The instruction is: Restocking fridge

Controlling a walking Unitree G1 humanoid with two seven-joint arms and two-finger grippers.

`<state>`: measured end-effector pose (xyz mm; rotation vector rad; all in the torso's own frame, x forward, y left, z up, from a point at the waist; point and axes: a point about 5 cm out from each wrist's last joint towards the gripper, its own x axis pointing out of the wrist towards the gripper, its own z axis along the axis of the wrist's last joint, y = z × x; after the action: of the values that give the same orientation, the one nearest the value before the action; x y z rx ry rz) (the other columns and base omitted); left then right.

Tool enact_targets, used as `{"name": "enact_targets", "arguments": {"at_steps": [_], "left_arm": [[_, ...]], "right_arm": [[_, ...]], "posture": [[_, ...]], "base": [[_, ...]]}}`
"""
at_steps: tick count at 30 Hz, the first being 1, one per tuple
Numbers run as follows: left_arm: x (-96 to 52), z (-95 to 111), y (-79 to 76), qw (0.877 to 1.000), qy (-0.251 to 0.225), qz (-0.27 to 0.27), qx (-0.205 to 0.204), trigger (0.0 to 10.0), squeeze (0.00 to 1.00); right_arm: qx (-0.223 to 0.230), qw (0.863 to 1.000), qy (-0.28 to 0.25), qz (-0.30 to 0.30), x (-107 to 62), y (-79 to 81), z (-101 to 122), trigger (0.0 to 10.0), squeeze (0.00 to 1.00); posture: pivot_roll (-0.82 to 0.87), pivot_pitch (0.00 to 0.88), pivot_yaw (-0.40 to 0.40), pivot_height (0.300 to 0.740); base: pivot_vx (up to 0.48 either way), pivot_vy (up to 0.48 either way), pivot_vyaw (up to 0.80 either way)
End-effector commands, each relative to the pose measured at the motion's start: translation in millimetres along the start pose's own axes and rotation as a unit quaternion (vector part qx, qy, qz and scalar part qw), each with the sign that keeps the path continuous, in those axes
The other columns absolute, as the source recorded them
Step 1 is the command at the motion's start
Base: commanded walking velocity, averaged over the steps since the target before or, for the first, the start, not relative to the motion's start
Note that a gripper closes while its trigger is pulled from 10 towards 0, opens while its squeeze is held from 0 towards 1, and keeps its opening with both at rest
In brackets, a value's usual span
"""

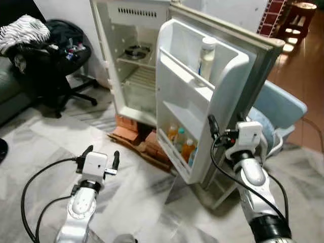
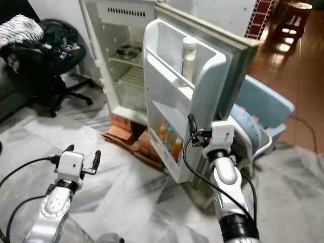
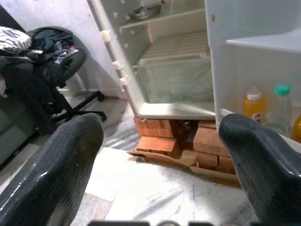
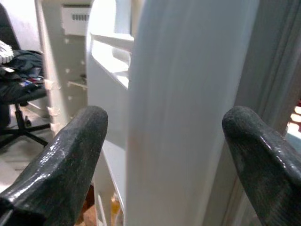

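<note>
Right gripper (image 1: 227, 132) spread wide astride the outer edge of the fridge door (image 1: 202, 96), grasping nothing, left gripper (image 1: 101, 158) released above the floor before the fridge (image 1: 132, 61), bottles (image 1: 183, 146) low in the door shelf, tall bottle (image 1: 206, 56) up top.

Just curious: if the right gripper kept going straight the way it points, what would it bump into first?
Most likely the open fridge door's outer edge: the right gripper is open astride it, already close.

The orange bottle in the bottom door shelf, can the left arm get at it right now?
Probably yes. The left gripper hangs open over bare floor, and nothing stands between it and the orange bottle in the fridge door, though it would need to extend forward.
</note>
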<state>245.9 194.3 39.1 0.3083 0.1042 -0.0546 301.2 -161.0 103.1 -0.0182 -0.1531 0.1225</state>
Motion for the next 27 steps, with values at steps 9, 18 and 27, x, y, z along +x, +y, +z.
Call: {"name": "enact_targets", "arguments": {"at_steps": [9, 18, 27], "left_arm": [[0.2, 2, -3.5, 1.0, -0.005, 0.003, -0.004, 10.0, 0.0], [1.2, 4, -1.8, 1.0, -0.008, 0.005, -0.008, 10.0, 0.0], [-2.0, 4, -0.3, 1.0, -0.012, 0.002, -0.027, 10.0, 0.0]], "right_arm": [[-0.009, 0.999, 0.02, -0.023, -5.2, -14.0, -6, 10.0, 0.0], [0.001, 0.999, 0.032, -0.022, 4.6, -9.9, -6, 10.0, 0.0], [-0.003, 0.997, 0.057, -0.045, -3.3, -12.4, -14, 10.0, 0.0]], "posture": [[0.08, 0.0, -0.039, 0.74], [0.08, 0.0, -0.03, 0.74], [0.08, 0.0, -0.033, 0.74]], "base": [[0.0, -0.104, 0.0], [0.0, 0.0, 0.15], [0.151, 0.0, 0.44]]}}
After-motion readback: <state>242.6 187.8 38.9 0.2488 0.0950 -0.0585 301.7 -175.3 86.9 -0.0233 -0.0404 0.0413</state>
